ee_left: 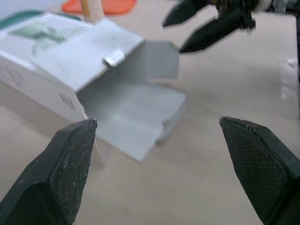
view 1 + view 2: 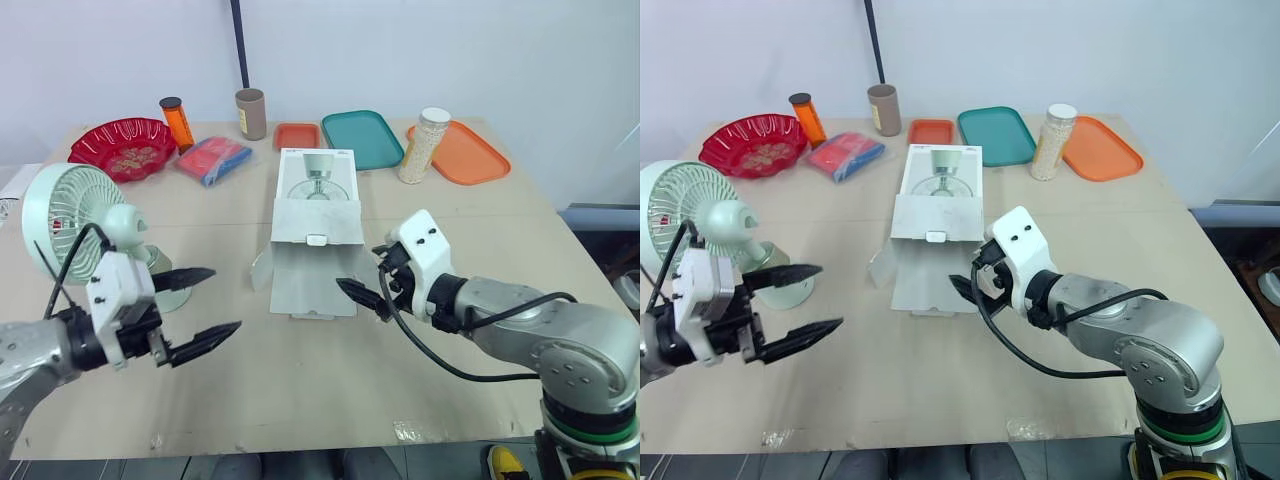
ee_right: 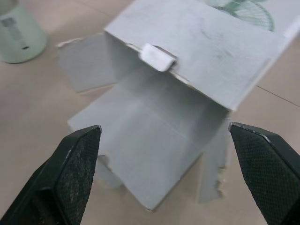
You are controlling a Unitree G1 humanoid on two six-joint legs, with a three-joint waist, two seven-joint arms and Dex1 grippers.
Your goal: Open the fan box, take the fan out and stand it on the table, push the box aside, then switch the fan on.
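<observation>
Your fan (image 2: 75, 215) stands upright on the left side of the worktop (image 2: 300, 380), pale green, its round grille facing the near left edge and its base just behind the left gripper (image 2: 225, 298). The fan box (image 2: 315, 225) lies flat in the middle of the worktop, white, its open end towards you, the bottom flap spread on the surface and the tuck tab hanging from the upper flap. Its top carries a printed picture of a fan; the small print on its side is too fine to read. Your left gripper hovers with its fingers spread wide and nothing between them. Your right gripper (image 2: 362, 297) hovers just right of the box's spread flap, fingers also wide apart and empty; it does not touch the card. Along the far edge you have a red bowl (image 2: 122, 147), an orange bottle (image 2: 177, 122), a brown canister (image 2: 251, 113) with an unreadable label, a red and blue packet (image 2: 213, 160), a small orange tray (image 2: 297, 135), a teal tray (image 2: 362, 138), a white-lidded jar (image 2: 424, 145) and a larger orange tray (image 2: 462, 152).
</observation>
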